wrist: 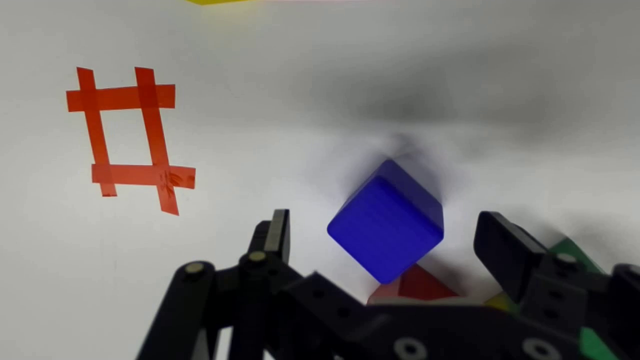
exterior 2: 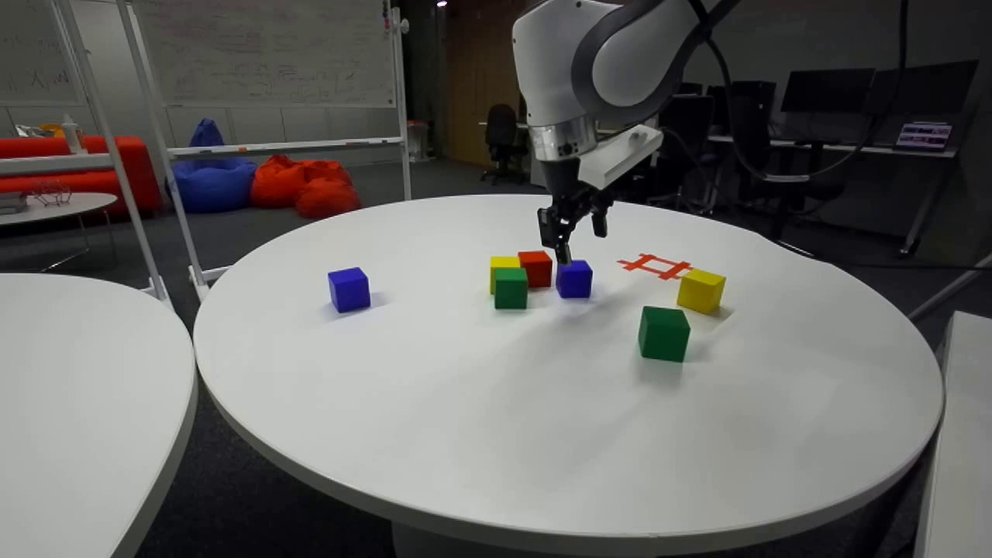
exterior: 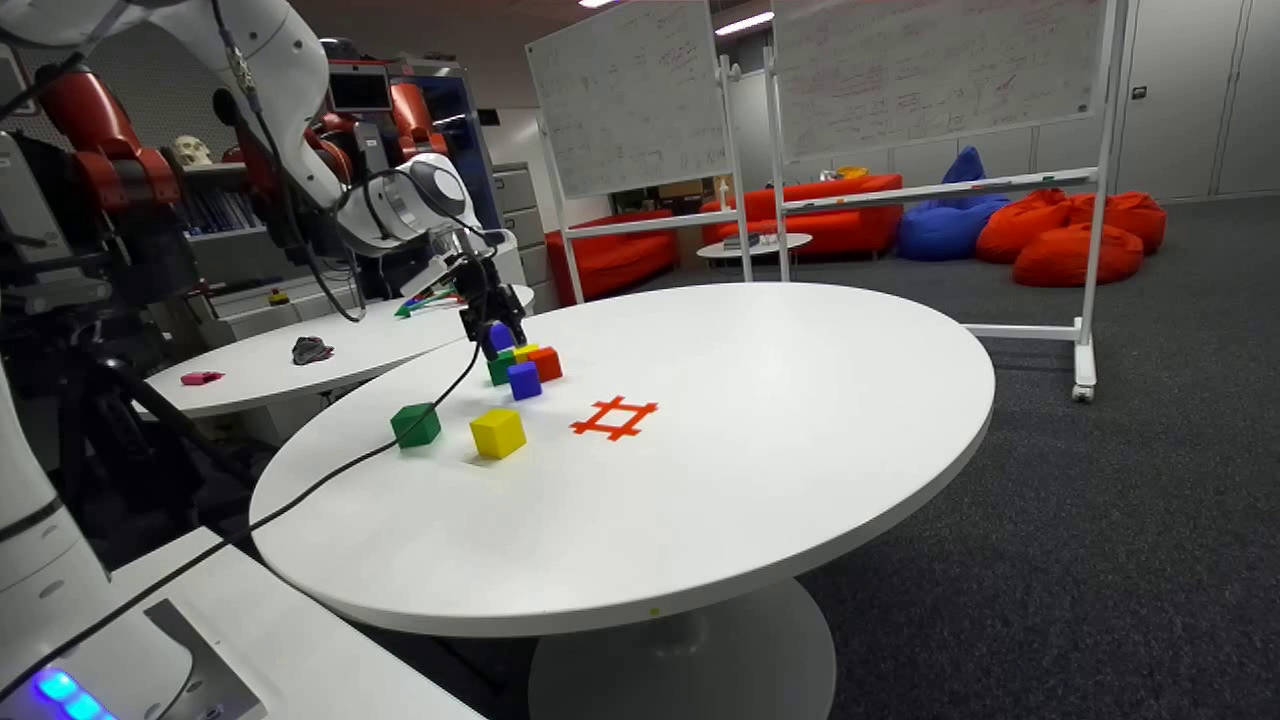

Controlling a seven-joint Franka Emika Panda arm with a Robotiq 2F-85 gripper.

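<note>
Blue cube [wrist: 385, 230] between widely parted fingers [wrist: 505, 245]

The gripper [wrist: 384, 216] stands with its jaws spread wide and has hold of nothing. In the wrist view we see a narrow band of the white table [wrist: 225, 150] between the blue cube and each finger; the cube is turned cornerwise to them. In an exterior view a fingertip overlaps the cube's upper edge, and we cannot tell whether they touch. Room is tightest toward the red cube [exterior 2: 535, 269], just beside the blue one, with a yellow cube [exterior 2: 502, 266] and a green cube [exterior 2: 511, 288] huddled next to it; one finger partly covers that green cube in the wrist view. Away from this cluster we note a wider stretch of table, then red tape [wrist: 117, 99], whose crossed strips enclose a four-sided patch of white surface. Near the tape stands a second yellow cube [exterior 2: 701, 291], with a second green cube [exterior 2: 664, 334] close by. We find a second blue cube [exterior 2: 349, 289] well apart, toward the table's rim, beyond which a neighbouring table [exterior 2: 85, 387] begins.
</note>
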